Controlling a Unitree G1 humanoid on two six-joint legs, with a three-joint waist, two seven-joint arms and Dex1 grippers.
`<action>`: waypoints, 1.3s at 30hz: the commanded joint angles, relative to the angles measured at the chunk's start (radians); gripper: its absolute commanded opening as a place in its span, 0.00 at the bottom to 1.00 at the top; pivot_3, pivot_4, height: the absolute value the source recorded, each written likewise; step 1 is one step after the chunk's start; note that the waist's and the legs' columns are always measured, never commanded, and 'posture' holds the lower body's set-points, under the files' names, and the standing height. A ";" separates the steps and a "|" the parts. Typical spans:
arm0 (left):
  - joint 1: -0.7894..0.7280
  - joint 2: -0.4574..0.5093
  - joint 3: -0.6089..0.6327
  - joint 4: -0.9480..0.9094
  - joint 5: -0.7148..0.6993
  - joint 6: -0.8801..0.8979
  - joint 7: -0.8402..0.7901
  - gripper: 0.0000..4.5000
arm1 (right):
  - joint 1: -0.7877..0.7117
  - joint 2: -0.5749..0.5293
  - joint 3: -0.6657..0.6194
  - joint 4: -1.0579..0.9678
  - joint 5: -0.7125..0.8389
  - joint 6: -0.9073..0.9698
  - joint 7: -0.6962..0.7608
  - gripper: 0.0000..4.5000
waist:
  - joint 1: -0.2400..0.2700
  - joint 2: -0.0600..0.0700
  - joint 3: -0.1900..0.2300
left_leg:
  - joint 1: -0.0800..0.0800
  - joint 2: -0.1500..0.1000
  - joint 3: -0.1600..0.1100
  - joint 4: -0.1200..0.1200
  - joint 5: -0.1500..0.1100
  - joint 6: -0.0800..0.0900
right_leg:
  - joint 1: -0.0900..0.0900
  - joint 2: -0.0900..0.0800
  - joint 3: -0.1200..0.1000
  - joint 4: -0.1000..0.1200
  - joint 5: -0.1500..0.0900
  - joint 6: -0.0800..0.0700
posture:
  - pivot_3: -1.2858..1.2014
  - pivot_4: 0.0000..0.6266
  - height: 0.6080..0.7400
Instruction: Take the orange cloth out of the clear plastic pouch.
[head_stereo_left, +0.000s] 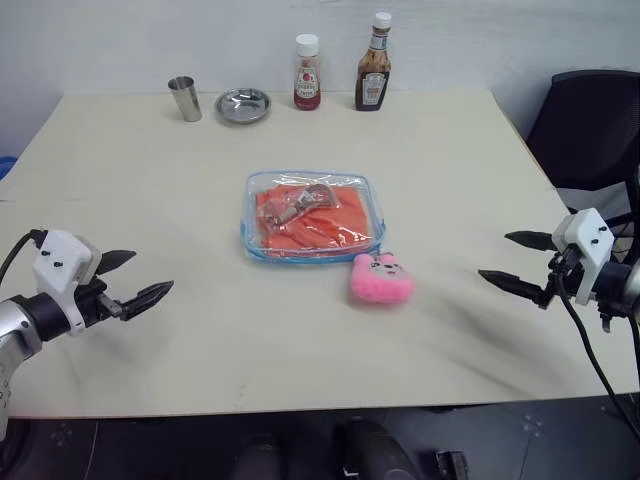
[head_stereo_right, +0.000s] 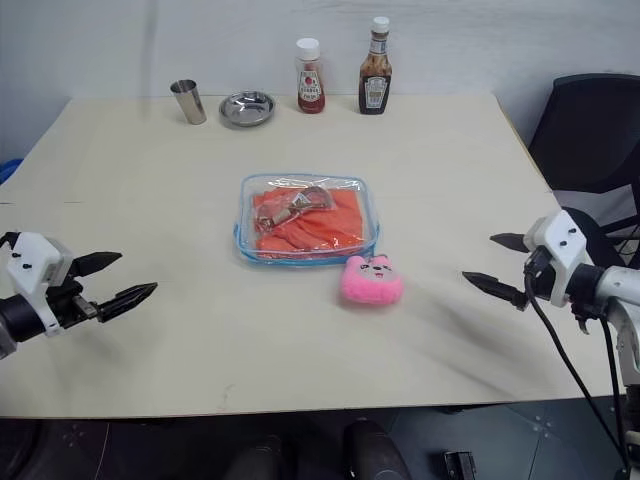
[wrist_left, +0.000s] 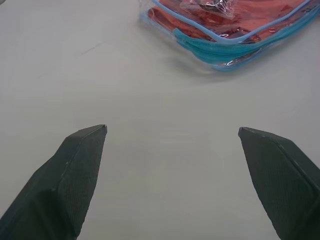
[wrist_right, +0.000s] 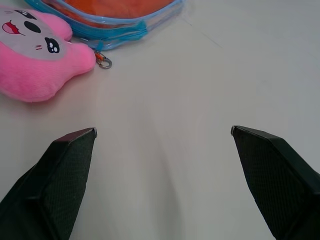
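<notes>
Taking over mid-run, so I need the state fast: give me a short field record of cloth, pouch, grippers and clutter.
orange cloth: inside the pouch
clear plastic pouch: flat at the table's centre, untouched
left gripper: open, holding nothing, off to the pouch's left
right gripper: open, holding nothing, off to its right
pink plush toy: at the pouch's near right corner
far edge: metal cup, metal dish, two sauce bottles
</notes>
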 joint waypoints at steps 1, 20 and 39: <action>0.003 -0.014 -0.006 -0.043 0.000 -0.006 0.019 0.99 | -0.009 -0.009 -0.019 -0.037 0.018 0.017 -0.010 1.00 | 0.001 0.000 0.000 | 0.000 0.000 0.000 0.000 0.000 0.000 | 0.000 0.000 0.000 0.000 0.000 0.000 | 0.52 0.24 1.00; -0.219 -0.007 -0.165 -0.011 0.004 -0.015 -0.017 0.99 | 0.047 0.001 -0.036 -0.210 0.094 0.123 -0.033 1.00 | 0.004 0.000 0.000 | 0.000 0.000 0.000 0.001 0.000 0.000 | 0.000 0.000 0.000 0.001 0.000 0.000 | 0.52 0.24 1.00; -1.076 -0.389 -0.753 0.939 0.467 -0.417 -0.014 0.99 | 0.036 0.088 0.048 -0.578 0.187 0.268 -0.202 1.00 | 0.031 -0.002 0.001 | -0.026 -0.002 -0.001 0.024 0.000 0.002 | -0.024 -0.001 -0.001 0.017 0.000 0.001 | 0.52 0.24 1.00</action>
